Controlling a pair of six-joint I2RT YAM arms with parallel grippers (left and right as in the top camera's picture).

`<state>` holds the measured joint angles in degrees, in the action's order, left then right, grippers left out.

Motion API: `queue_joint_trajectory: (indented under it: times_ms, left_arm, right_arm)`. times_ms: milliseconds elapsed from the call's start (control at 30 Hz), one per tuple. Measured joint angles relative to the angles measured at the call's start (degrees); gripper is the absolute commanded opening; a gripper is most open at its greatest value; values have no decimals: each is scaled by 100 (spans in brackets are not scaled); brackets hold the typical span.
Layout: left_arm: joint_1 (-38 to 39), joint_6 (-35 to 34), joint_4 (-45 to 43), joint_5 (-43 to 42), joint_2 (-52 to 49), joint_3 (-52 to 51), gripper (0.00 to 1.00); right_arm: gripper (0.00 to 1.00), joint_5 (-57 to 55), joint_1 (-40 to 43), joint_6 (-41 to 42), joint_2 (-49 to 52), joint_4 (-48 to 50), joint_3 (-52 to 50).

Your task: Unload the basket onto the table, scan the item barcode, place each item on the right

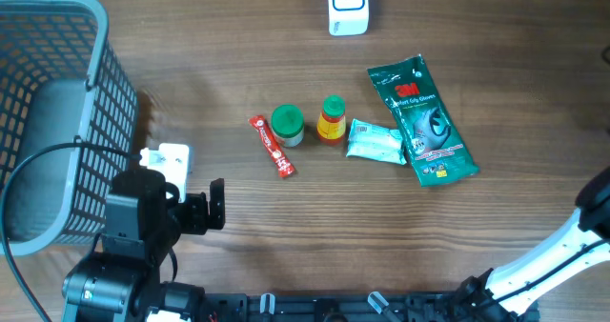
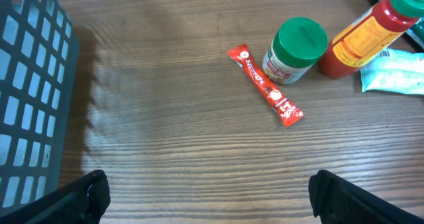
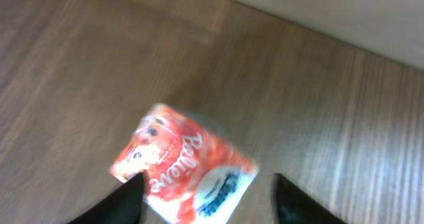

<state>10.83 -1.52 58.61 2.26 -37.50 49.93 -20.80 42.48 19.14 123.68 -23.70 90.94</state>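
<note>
right wrist view: the right gripper (image 3: 209,184) has its two dark fingers (image 3: 126,201) spread apart. a blurred red-and-white packet (image 3: 182,164) lies flat on the wooden table (image 3: 79,65) between them, with a strip of bare wood showing before one finger. i cannot tell whether the other finger touches it. this packet is outside the overhead view, where only a white arm link (image 1: 572,234) shows at the lower right corner. the left gripper (image 2: 209,187) is spread wide over bare wood, near the grey mesh basket (image 2: 26,85). ahead of it a red sachet (image 2: 266,86) lies just beside a green-lidded jar (image 2: 296,50). next come a red bottle (image 2: 361,38) with a yellow label, a pale teal packet (image 1: 374,142) and a green 3m pack (image 1: 421,122) touching that packet. a white device (image 1: 348,6) stands at the far edge.
</note>
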Motion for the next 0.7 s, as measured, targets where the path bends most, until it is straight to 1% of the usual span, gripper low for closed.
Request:
queue_joint_trajectory:
  times_ms: [200,467,567,700]
  left_arm:
    - [0,-15,-33,0,7,0,100]
    - [0,-17,-33,0,7,0,100]
    - [0,-17,-33,0,7,0,100]
    - [0,-17,-33,0,7,0,100]
  right_arm:
    - [100,170,151,31,0,-74,-4]
    - [100,1217,136,33,-94,-85,-4]
    - [100,1506,109,33,-378,-111,-7]
    - [99,1989,7,153,-1156,-138,-7]
